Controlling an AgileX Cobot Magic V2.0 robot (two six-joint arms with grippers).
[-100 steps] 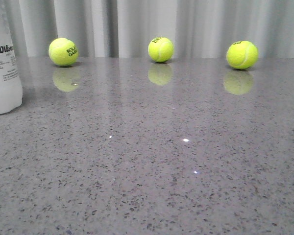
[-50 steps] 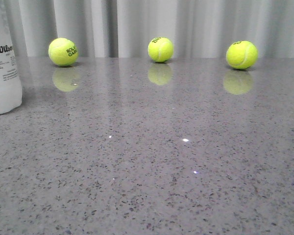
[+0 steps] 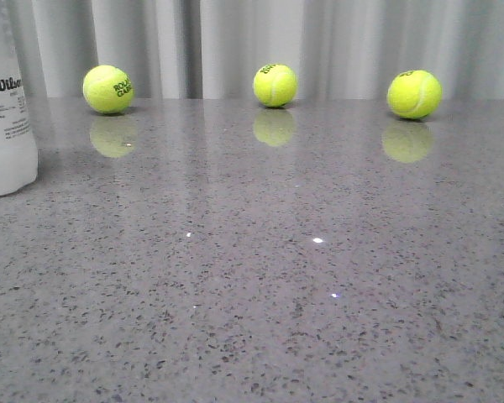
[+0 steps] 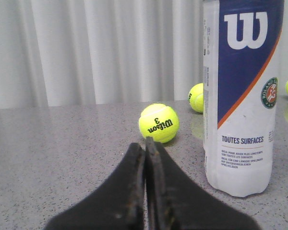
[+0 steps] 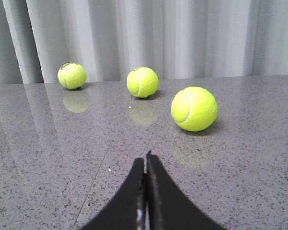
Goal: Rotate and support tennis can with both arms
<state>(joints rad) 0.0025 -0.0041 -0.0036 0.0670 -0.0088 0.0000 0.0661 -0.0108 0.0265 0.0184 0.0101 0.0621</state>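
While the tennis can [image 3: 7, 109] stands at the far left edge of the front view, we see only its lower part there, white label with "Wilson" lettering, base flat on the grey speckled table [image 3: 260, 285]. Our left wrist view shows the can [image 4: 242, 96] more fully: navy panel with a white W, an orange diagonal stripe, a round emblem, and "TOUTES SURFACES" on white. Its label hides whatever is inside; we cannot tell the contents. Long axis runs vertical, the can upright, its top cut off by the frame.

Three tennis balls sit along the back of the table before the curtain [image 3: 252, 42]: left ball [image 3: 108, 88], middle ball [image 3: 275, 85], right ball [image 3: 414, 93], well apart from each other. None touches the can.

Left gripper [image 4: 145, 143]: fingers pressed together, nothing between them, near the can but apart from it. Right gripper [image 5: 145, 158]: likewise clenched and empty, touching nothing, with the balls beyond it.
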